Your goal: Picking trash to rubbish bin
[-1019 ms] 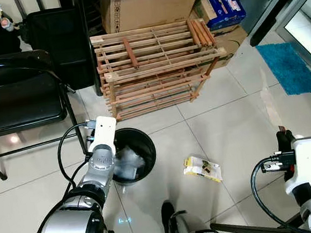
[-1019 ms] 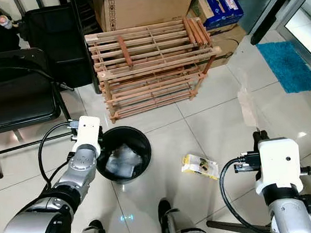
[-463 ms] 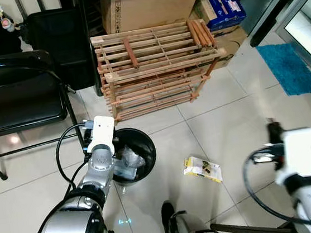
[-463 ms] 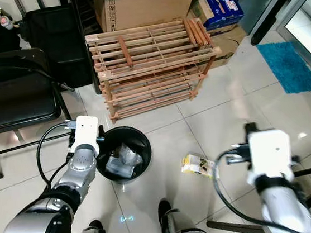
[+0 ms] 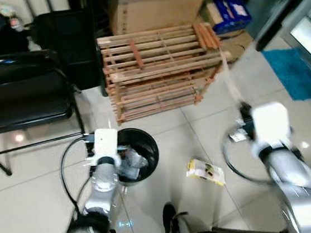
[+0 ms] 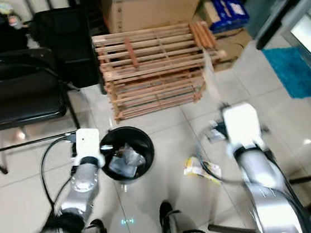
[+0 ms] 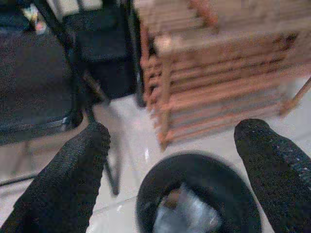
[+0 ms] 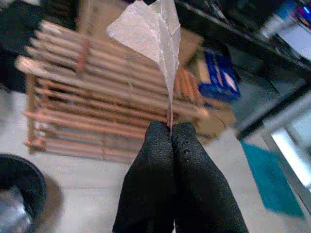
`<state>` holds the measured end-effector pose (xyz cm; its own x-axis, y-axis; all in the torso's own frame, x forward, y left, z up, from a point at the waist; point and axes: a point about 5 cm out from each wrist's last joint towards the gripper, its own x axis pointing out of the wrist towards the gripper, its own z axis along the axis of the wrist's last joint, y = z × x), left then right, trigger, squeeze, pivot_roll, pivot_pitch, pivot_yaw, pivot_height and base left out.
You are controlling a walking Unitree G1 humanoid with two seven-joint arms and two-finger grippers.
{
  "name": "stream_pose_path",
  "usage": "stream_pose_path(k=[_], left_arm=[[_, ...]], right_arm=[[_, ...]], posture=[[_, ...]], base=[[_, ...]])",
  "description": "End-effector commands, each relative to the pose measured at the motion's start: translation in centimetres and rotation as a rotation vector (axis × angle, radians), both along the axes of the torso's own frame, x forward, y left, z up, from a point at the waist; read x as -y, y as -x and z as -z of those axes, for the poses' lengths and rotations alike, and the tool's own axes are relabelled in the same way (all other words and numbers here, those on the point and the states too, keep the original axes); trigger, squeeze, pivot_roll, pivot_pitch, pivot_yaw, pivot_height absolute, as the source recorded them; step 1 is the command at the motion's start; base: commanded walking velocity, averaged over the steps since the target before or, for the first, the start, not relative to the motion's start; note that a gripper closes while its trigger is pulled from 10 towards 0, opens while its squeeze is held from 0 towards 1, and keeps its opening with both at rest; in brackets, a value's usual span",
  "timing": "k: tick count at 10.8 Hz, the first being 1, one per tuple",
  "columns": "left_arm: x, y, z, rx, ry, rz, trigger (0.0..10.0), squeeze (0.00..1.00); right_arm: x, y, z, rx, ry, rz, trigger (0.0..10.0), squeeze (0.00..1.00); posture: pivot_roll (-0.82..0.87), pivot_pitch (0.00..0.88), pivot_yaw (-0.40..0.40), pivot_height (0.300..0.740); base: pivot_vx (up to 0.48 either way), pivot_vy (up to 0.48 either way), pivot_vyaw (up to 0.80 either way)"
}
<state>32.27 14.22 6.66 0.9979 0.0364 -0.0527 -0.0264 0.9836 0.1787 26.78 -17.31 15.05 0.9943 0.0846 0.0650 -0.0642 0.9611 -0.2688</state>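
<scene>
A black round rubbish bin (image 5: 142, 149) stands on the tiled floor with crumpled clear plastic (image 5: 131, 160) inside it. My left gripper (image 7: 175, 131) hangs open just above the bin (image 7: 194, 194), its fingers (image 7: 77, 170) spread wide with nothing between them. My right gripper (image 8: 170, 133) is shut on a thin whitish plastic sheet (image 8: 153, 29) that stands up from its fingertips. In the left eye view the right gripper (image 5: 244, 108) is raised to the right of the bin, and the sheet (image 5: 231, 82) shows blurred. A yellow packet (image 5: 205, 171) lies on the floor between bin and right arm.
A wooden slatted rack (image 5: 163, 65) stands just behind the bin, with a cardboard box (image 5: 154, 10) and a blue box (image 5: 230, 9) behind it. A black folding chair (image 5: 21, 98) is at the left. A blue rug (image 5: 299, 72) lies at the right. My foot (image 5: 171, 227) is near the packet.
My right arm has swung to the left, toward the bin, carrying the sheet. The left gripper stays over the bin. The view has shifted slightly.
</scene>
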Motion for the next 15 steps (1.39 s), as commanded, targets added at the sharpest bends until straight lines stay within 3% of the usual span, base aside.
stream_pose_path(k=[1,2,4,5,8,9,10,11,13,15], left_arm=[[1.3,0.3,-1.0,0.024,0.025,0.062,10.0,0.79],[1.2,1.0,-1.9,0.029,0.024,0.078,10.0,0.63],[-0.2,3.2,-2.9,0.003,-0.002,0.090,10.0,0.42],[-1.0,4.6,-2.9,-0.067,0.032,0.132,10.0,0.00],[-2.8,8.7,-2.9,-0.270,0.017,0.140,10.0,0.00],[-3.4,10.9,-2.5,-0.411,0.005,0.210,10.0,0.00],[-3.9,11.9,-1.9,-0.488,0.000,0.239,10.0,0.00],[-4.2,12.8,-1.5,-0.560,-0.009,0.264,10.0,0.00],[-3.6,13.5,-2.3,-0.594,-0.010,0.302,10.0,0.00],[-4.1,13.9,-2.6,-0.622,-0.019,0.307,10.0,0.00]], right_arm=[[-0.3,-0.4,0.9,-0.024,-0.014,-0.028,10.0,0.00],[-1.6,-1.3,1.4,-0.029,-0.027,-0.084,10.0,0.00],[-3.5,-2.7,3.0,-0.072,-0.043,-0.157,10.0,0.00],[-4.2,-3.3,4.1,-0.106,-0.048,-0.187,10.0,0.00],[-5.4,-4.2,7.2,-0.202,-0.032,-0.251,10.0,0.00],[-5.8,-4.2,8.7,-0.255,-0.028,-0.270,10.0,0.00],[-5.9,-4.1,9.6,-0.291,-0.047,-0.271,10.0,0.00],[-6.3,-3.7,10.9,-0.342,-0.069,-0.273,10.0,0.00],[-7.7,-3.1,12.7,-0.424,-0.082,-0.305,10.0,0.00],[-9.5,-2.7,13.4,-0.469,-0.091,-0.353,10.0,0.00]], posture=[[0.24,0.267,-0.194,0.740],[0.27,0.264,-0.190,0.740],[0.32,0.292,-0.190,0.740],[0.35,0.310,-0.193,0.740],[0.42,0.351,-0.200,0.740],[0.45,0.369,-0.196,0.740],[0.45,0.369,-0.196,0.740],[0.48,0.381,-0.187,0.740],[0.49,0.395,-0.176,0.740],[0.51,0.408,-0.162,0.740]], base=[[0.000,0.000,0.00],[0.000,0.000,0.00],[0.000,0.000,0.00],[0.000,0.000,0.00],[0.000,0.000,0.00],[0.000,0.000,0.00],[0.000,0.000,0.00],[0.000,0.000,0.00],[0.000,0.000,0.00],[0.000,0.000,0.00]])
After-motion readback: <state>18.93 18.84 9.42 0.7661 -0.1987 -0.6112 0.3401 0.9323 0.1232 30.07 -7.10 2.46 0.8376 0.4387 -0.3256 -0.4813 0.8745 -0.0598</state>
